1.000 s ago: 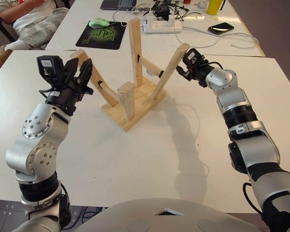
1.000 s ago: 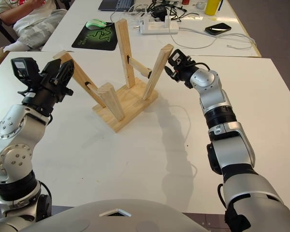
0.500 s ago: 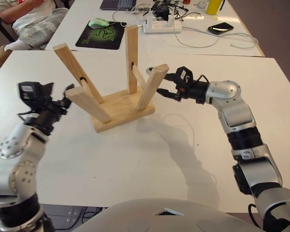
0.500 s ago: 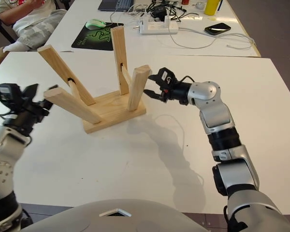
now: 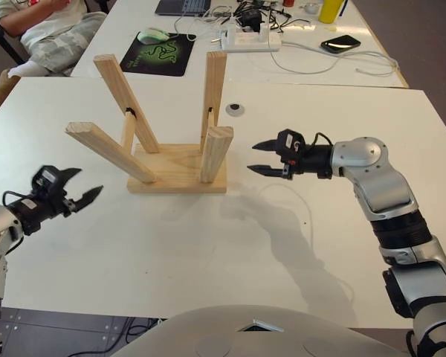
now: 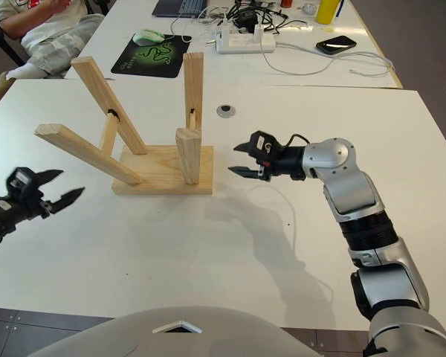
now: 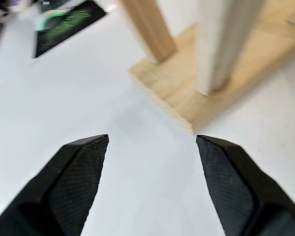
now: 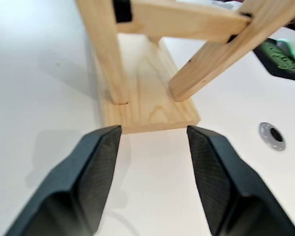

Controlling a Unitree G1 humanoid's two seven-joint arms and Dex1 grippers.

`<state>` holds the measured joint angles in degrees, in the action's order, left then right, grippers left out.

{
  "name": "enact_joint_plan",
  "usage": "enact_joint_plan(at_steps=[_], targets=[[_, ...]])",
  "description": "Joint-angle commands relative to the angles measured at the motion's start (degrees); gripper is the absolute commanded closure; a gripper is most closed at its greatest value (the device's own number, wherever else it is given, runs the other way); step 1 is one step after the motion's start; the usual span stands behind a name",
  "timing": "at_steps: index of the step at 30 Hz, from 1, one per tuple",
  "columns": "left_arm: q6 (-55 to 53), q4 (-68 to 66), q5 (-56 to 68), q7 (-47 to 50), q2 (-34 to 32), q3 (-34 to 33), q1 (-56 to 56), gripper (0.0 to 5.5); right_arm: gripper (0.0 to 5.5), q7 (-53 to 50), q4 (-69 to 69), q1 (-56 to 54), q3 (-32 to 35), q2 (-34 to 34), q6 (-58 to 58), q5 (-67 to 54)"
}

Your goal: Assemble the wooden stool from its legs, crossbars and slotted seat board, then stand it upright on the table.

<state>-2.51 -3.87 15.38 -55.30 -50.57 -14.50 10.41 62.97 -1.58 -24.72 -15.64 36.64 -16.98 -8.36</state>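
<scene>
The crossbars [image 8: 182,19] are mostly hidden behind the legs [image 5: 214,89], and my wrist views cut the leg tops off. The stool [image 5: 178,160] sits upside down mid-counter [image 5: 208,245], with its seat board [image 5: 171,172] flat, long axis running left to right, and legs splayed upward. My left hand [image 5: 85,183] and right hand [image 5: 253,158] hover spread on either side, clear of the wood, with a grommet [image 5: 235,111] just beyond and a mouse pad [image 5: 157,53], power strip [image 5: 250,41] and phone [image 5: 340,43] farther back.

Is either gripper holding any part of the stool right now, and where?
Nothing is held. The left gripper and right gripper are both open, apart from the stool, which rests seat-down on the table.
</scene>
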Motion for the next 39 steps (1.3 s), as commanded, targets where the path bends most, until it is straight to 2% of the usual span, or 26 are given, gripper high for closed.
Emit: enact_joint_plan(at_steps=[1, 8, 14, 22, 31, 35, 39], targets=[[6.1, -7.0, 0.3, -9.1, 0.1, 4.9, -8.0, 2.17, 3.00, 5.7, 1.6, 2.3, -1.9, 0.0, 2.2, -2.3], [11.4, -17.1, -0.2, -12.2, 2.0, 6.6, -16.5, 2.17, 3.00, -0.1, 17.5, -4.4, -4.9, -6.7, 16.2, 6.7], [11.7, -15.9, -0.8, -13.4, 4.1, 9.9, -15.6, 2.17, 3.00, 2.3, 21.6, -7.7, -5.6, -13.4, 17.3, 4.5], [14.0, -20.2, -4.4, -11.4, 8.0, 13.9, -23.2, 2.17, 3.00, 0.7, 27.2, -10.1, -5.5, -16.5, 19.7, 6.9], [16.9, -23.0, -6.7, -12.0, 8.3, 15.7, -26.0, 2.17, 3.00, 1.1, 32.0, -12.6, -5.5, -19.3, 21.2, 7.6], [18.4, -23.8, -7.9, -13.0, 8.6, 17.4, -27.2, 2.73, 3.00, 1.1, 35.9, -14.0, -5.2, -20.0, 22.7, 8.2], [19.8, -24.9, -8.7, -13.3, 9.2, 18.7, -29.0, 3.23, 3.59, 3.0, 39.0, -14.6, -5.2, -19.8, 24.0, 8.4]])
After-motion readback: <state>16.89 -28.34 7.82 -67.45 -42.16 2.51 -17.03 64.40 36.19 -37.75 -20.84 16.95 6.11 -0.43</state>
